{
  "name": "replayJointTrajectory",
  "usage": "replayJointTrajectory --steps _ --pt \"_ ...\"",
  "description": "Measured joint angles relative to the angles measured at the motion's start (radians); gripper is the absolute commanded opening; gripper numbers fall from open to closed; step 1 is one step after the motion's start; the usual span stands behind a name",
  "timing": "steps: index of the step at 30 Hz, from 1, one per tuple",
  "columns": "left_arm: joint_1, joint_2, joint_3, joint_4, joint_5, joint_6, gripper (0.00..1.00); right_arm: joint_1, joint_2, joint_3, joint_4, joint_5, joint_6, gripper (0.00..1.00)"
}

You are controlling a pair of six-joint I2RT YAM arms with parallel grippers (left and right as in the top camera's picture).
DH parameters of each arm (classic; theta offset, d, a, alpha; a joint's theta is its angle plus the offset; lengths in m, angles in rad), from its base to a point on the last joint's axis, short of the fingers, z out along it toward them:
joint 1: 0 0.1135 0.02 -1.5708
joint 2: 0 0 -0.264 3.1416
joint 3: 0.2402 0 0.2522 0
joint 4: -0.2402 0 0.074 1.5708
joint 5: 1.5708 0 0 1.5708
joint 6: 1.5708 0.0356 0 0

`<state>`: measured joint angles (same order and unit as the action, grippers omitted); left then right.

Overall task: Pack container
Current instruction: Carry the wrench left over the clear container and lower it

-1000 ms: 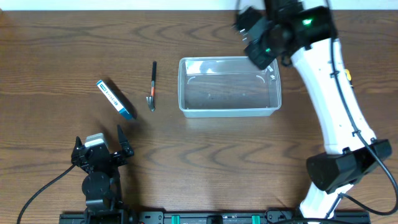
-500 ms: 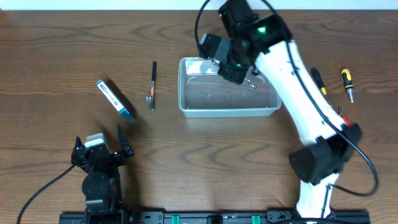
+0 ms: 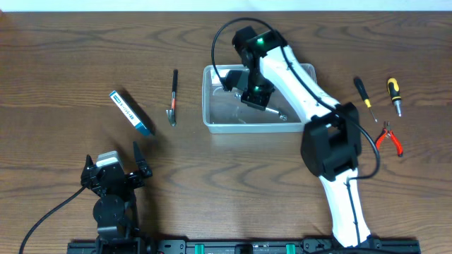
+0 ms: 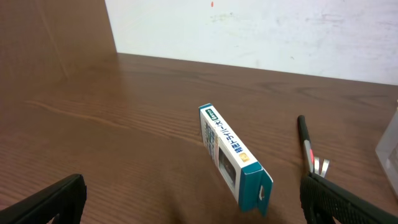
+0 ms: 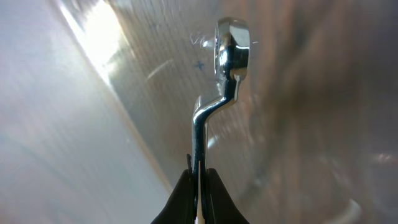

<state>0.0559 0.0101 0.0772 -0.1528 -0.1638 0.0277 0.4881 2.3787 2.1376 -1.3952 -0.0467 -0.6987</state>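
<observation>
Got the clear container (image 3: 209, 124) sitting flat on the desk (image 3: 56, 49), toward the far middle, long side running left to right. Can see wood grain straight through the plastic. Got the right pincer (image 3: 256, 96) reaching in over the open top, squeezed tight on the shank of a silver wrench (image 3: 277, 113). Looking straight down that wrench (image 5: 214, 93) from the right wrist view: thin shank pinched between the 2 fingertips (image 5: 177, 205), ring end poking out toward the clear plastic of the container (image 5: 124, 93). Can't tell whether touching the bottom or hanging just above it. Definitely inside the walls though, toward the front one.

Over at the near left, got the left pincer (image 3: 113, 171) spread wide, gripping nothing, up in the air by the desk's near edge. Same story in its wrist view for the left pincer (image 4: 191, 185): 2 black fingers (image 4: 50, 199) well apart, nothing held between. Ahead of it, a blue-and-white box (image 3: 131, 113) lying at a slant. Further on, a black-handled tool (image 3: 172, 95) with a metal tip, between the box and the container, touching neither.

Right of the container, outside it: a black screwdriver (image 3: 362, 90), a yellow-and-black screwdriver (image 3: 393, 95) and red-handled pliers (image 3: 388, 137), all lying on the wood.
</observation>
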Motion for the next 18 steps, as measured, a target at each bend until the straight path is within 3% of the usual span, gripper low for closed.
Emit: replayJointTrajectory --steps 6,8,10,11,15,18 --pt "0.0 0.0 0.0 0.0 0.0 0.0 0.98 0.0 0.092 -0.002 0.001 0.002 0.002 0.01" --pt "0.0 0.0 0.0 0.0 0.0 0.0 0.98 0.0 0.102 -0.003 0.0 0.001 0.003 0.12" --pt "0.0 0.0 0.0 0.0 0.0 0.0 0.98 0.0 0.102 -0.003 0.0 0.001 0.008 0.34" --pt "0.0 0.0 0.0 0.0 0.0 0.0 0.98 0.0 0.102 -0.003 0.0 0.001 0.014 0.38" --pt "0.0 0.0 0.0 0.0 0.0 0.0 0.98 0.0 0.102 -0.004 -0.001 0.0 0.013 0.49" --pt "0.0 0.0 0.0 0.0 0.0 0.0 0.98 -0.001 0.102 -0.003 -0.001 -0.003 0.016 0.51"
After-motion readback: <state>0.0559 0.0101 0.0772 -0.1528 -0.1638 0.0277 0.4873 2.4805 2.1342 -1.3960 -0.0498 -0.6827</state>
